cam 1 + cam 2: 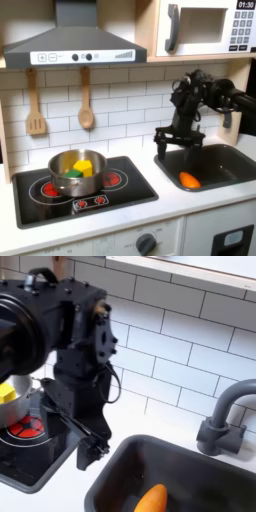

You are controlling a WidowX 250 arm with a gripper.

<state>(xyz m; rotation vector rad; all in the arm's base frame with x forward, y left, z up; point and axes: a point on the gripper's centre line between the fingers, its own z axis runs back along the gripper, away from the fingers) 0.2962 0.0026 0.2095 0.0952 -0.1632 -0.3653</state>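
Your black claw (169,150) hangs low over the white table (150,212), at the left edge of the dark sink (232,160) as the first exterior view shows it. Its two fingers look apart, and nothing sits between them. So the claw is holding nothing right now.

The orange carrot-shaped toy (189,180) lies down on the floor of the sink, near the first exterior view's left wall of it. In the second exterior view, the same toy (150,499) lies flat at the bottom of the sink (128,448), and the claw (88,452) is above it and off to the second exterior view's left. The claw and the toy are apart; they do not touch.

That is how far the work looks to me: the toy is all the way inside the sink, resting on its own, and the claw has let go. I see nothing left in the claw's grip.

Other things stand close by. The grey bent tap (226,416) is behind the sink. On the black stove top with red rings (122,192) stands a shiny silver pot (72,172) with yellow and green toy food in it. It is well apart from the claw. A wooden spoon (86,100) and a wooden turner (35,105) hang on the white tile wall.
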